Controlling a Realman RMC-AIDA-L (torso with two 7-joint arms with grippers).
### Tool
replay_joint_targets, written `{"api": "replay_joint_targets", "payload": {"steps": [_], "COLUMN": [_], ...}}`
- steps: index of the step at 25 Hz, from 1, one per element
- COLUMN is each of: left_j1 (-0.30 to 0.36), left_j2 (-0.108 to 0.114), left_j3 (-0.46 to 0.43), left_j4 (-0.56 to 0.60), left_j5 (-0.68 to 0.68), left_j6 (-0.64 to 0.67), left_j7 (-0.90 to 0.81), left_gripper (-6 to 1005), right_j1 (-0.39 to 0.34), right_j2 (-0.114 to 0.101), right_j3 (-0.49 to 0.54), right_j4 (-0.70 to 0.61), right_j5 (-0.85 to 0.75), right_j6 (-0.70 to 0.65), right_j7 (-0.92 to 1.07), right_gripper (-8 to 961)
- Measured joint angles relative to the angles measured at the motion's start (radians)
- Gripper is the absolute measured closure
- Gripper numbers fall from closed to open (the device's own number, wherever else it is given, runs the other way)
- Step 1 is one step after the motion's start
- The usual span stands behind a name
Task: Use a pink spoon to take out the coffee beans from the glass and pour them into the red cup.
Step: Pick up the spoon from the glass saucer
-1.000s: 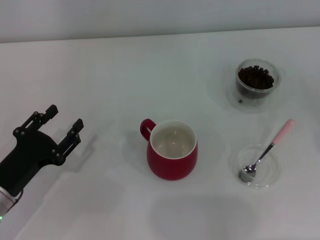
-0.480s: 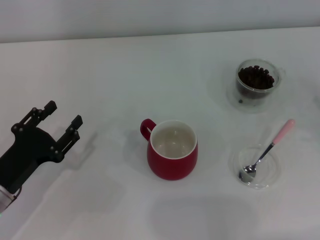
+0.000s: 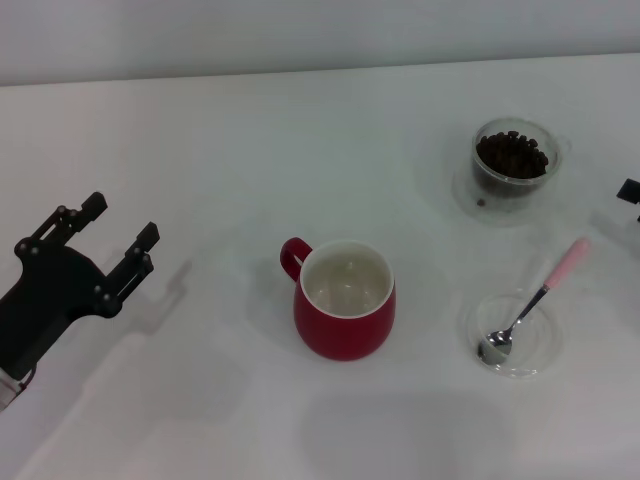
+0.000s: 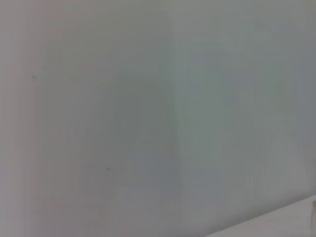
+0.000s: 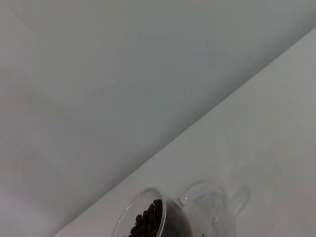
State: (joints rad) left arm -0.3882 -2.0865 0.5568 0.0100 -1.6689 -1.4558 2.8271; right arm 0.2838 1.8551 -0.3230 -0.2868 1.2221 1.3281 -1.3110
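The pink spoon (image 3: 530,303) is laid diagonally near the table's (image 3: 240,150) right edge, bowl in a clear dish (image 3: 510,333), pink handle pointing toward the far right corner. The glass (image 3: 512,165) of coffee beans (image 3: 511,154) stands beyond it, the red cup (image 3: 343,299) mid-table. The left claw (image 3: 118,233) is spread near the left edge. Of the right claw (image 3: 629,190), only a tip is seen at the right edge; its state cannot be told.

Rounded red mug with white inside (image 3: 345,298) sits centre; clear double-walled glass of dark coffee beans (image 3: 511,163) upper right; pink-handled metal spoon (image 3: 532,300) in shallow clear dish (image 3: 543,352), lower right.
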Motion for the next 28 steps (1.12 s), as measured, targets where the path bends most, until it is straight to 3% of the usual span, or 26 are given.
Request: {"api": "replay_joint_targets", "payload": {"steps": [14,28], "left_j1": [0.004,0.002], "left_j2": [0.000,0.000], "left_j3": [0.000,0.000], "left_j4": [0.009,0.022], "left_j5": [0.000,0.000], "left_j6": [0.000,-0.001], "left_j7": [0.000,0.000], "left_gripper": [334,335], "right_j1": [0.006,0.006], "right_j2": [0.052,0.081], "right_j3": [-0.045,-0.065], "right_j4": [0.000,0.002], "right_j5": [-0.017,-0.020], "right_j6": [-0.033,-0.029], "right_j7": [-0.008,-0.010], "right_gripper": [125,136]}}
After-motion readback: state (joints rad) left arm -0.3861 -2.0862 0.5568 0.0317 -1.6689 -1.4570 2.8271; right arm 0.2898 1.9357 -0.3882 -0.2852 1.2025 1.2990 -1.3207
